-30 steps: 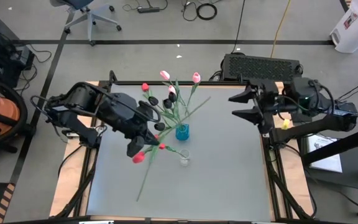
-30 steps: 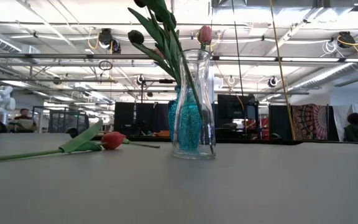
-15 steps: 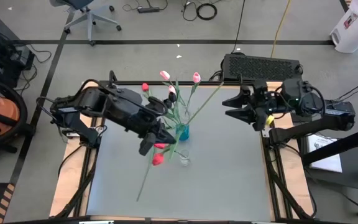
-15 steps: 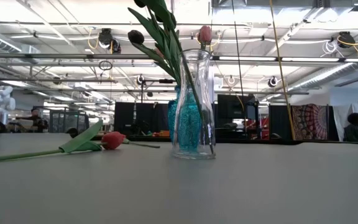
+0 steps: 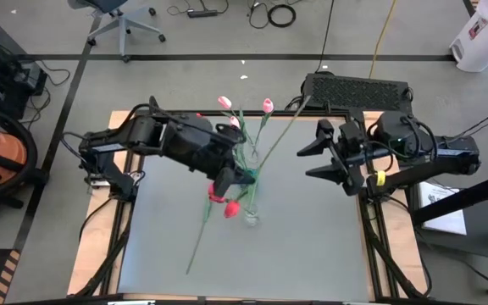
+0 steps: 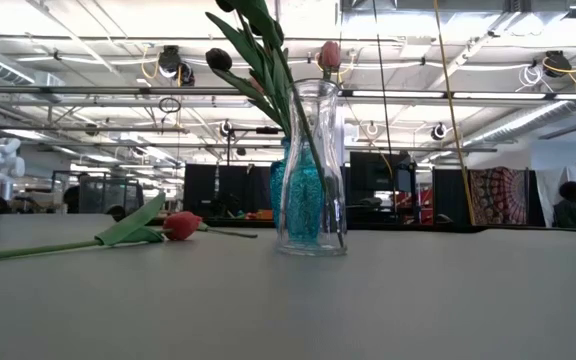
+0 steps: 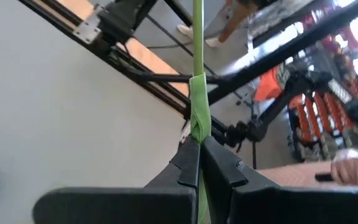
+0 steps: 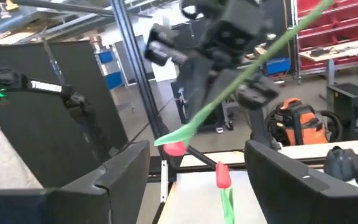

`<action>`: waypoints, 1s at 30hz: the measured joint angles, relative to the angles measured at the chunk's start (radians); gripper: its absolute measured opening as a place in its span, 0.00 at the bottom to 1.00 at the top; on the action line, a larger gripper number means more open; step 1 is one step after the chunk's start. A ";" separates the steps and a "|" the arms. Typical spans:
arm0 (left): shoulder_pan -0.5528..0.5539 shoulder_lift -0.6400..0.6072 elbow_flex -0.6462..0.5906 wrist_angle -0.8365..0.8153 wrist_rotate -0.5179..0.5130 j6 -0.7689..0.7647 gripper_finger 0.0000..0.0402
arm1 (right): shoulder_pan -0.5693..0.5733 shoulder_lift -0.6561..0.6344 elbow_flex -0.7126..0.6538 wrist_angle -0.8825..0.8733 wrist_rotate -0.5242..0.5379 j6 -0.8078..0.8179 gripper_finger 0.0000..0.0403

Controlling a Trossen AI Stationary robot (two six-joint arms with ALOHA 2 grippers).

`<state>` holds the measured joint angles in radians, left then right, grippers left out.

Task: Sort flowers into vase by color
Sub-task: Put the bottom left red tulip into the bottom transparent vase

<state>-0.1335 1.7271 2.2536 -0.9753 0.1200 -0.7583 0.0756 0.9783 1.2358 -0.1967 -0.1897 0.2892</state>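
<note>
- Two hands are over the grey worktop (image 5: pixel 312 229): the left hand (image 5: pixel 242 176) sits near the middle, just above the vases, and the right hand (image 5: pixel 312 158) hangs near the right edge.
- Left hand is closed on the stem of a long tulip (image 5: pixel 280 135), which slants up and away towards the far right corner (its head is not clear).
- Right hand's fingers stand apart, gripping nothing.
- Clear vase (image 6: pixel 313 165) holds one flower (image 5: pixel 246 114); the teal vase (image 6: pixel 280 190) stands right behind it.
- One red tulip (image 6: pixel 180 225) lies flat on the worktop beside the vases.
</note>
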 joint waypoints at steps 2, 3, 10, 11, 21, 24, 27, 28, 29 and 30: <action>0.016 -0.001 0.000 0.004 -0.001 -0.021 0.03 | 0.009 0.000 0.000 -0.001 0.000 -0.005 0.63; 0.023 -0.001 0.000 0.006 -0.001 -0.022 0.03 | 0.012 -0.001 0.000 -0.004 0.000 -0.005 0.63; 0.049 -0.001 0.000 0.082 -0.005 -0.048 0.03 | 0.018 -0.002 0.000 -0.016 0.000 0.081 0.63; 0.049 -0.001 0.000 0.091 -0.005 -0.051 0.03 | 0.018 -0.002 0.000 -0.016 0.004 0.092 0.63; 0.054 -0.001 0.000 0.114 -0.007 -0.073 0.03 | 0.018 -0.002 0.000 0.018 0.024 -0.057 0.63; 0.062 -0.001 0.000 0.114 0.015 -0.075 0.03 | 0.018 -0.002 0.000 0.050 0.112 -0.142 0.63; 0.074 -0.001 0.000 0.113 0.033 -0.074 0.03 | 0.017 -0.002 0.000 0.071 0.172 -0.257 0.63; 0.080 -0.001 0.000 0.113 0.038 -0.074 0.03 | 0.018 -0.002 0.000 0.070 0.192 -0.301 0.63; 0.086 -0.001 0.000 0.113 0.042 -0.074 0.03 | 0.018 -0.002 0.000 0.070 0.210 -0.343 0.63; 0.093 -0.001 0.000 0.113 0.044 -0.074 0.03 | 0.019 -0.002 0.000 0.069 0.221 -0.384 0.63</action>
<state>-0.0400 1.7260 2.2536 -0.8619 0.1643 -0.8321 0.0942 0.9764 1.2358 -0.1281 0.0318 -0.0953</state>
